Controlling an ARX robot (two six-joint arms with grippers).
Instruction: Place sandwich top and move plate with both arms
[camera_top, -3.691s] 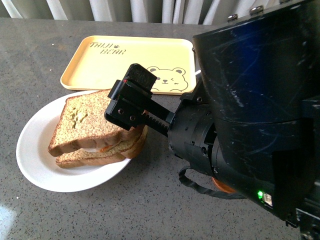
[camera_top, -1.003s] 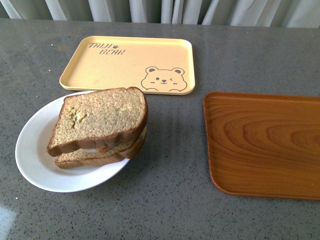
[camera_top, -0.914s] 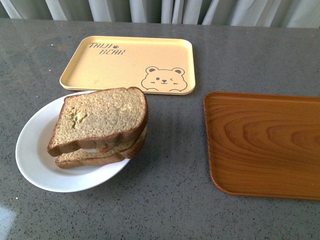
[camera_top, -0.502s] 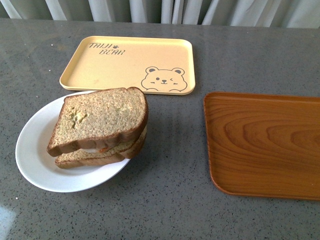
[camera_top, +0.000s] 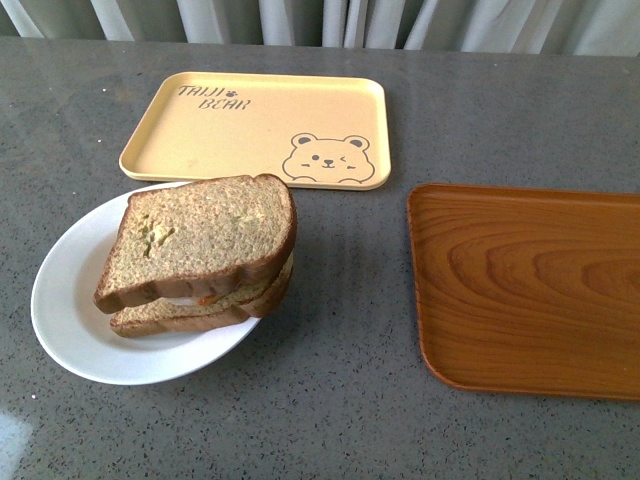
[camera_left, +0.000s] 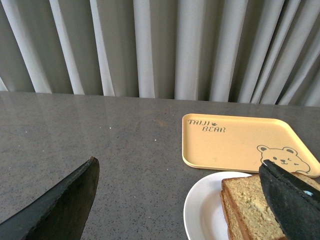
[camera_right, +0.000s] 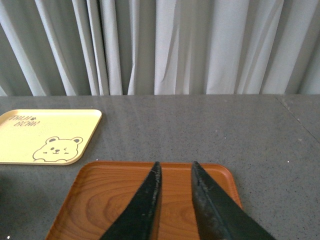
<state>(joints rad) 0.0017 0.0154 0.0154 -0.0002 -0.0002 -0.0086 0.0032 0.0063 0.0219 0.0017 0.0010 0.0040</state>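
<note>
The sandwich top (camera_top: 205, 235), a brown speckled slice, lies on the stacked sandwich on the white plate (camera_top: 60, 310) at the table's left. Neither gripper shows in the front view. In the left wrist view my left gripper (camera_left: 178, 163) is wide open above the table, with the plate (camera_left: 200, 215) and the sandwich top (camera_left: 255, 200) just ahead, partly behind one finger (camera_left: 292, 205). My right gripper (camera_right: 176, 163) hovers short of the wooden tray (camera_right: 120, 200), open by a narrow gap, holding nothing.
A yellow bear-printed tray (camera_top: 250, 125) lies behind the plate, also in both wrist views (camera_left: 235, 142) (camera_right: 45, 132). The brown wooden tray (camera_top: 530, 290) lies at the right. Grey curtains hang beyond the table's far edge.
The right arm, which reached over the sandwich 3.7 s ago, has left the front view; the top slice stays on the stack. Nothing has moved in the last second.
</note>
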